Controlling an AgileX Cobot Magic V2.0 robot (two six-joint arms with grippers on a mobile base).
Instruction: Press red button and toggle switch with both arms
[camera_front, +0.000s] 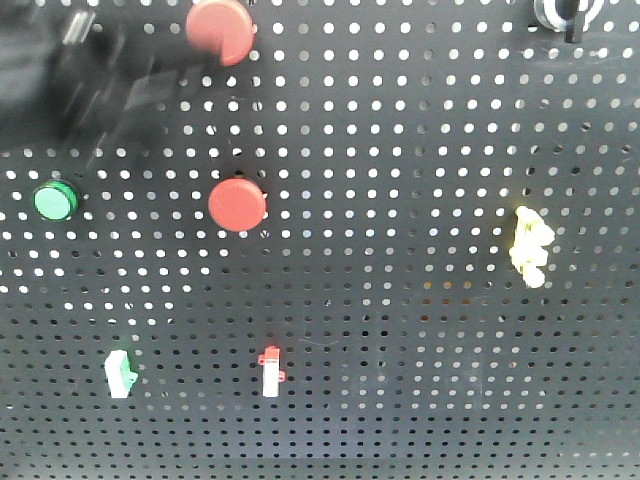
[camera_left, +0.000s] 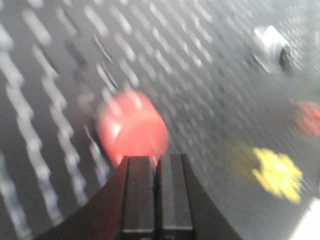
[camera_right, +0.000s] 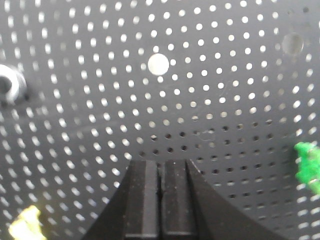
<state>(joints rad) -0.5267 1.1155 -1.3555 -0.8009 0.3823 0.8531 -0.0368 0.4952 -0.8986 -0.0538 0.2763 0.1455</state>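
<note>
Black left pincer (camera_left: 155, 160) closed near button (camera_left: 132, 127)

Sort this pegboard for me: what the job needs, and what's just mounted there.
Job:
red button, ahead of the left gripper
toggle switch
right gripper

Just there:
green button
green switch
red switch
yellow switch
lower red button, probably, since the left arm is by the upper one
</note>
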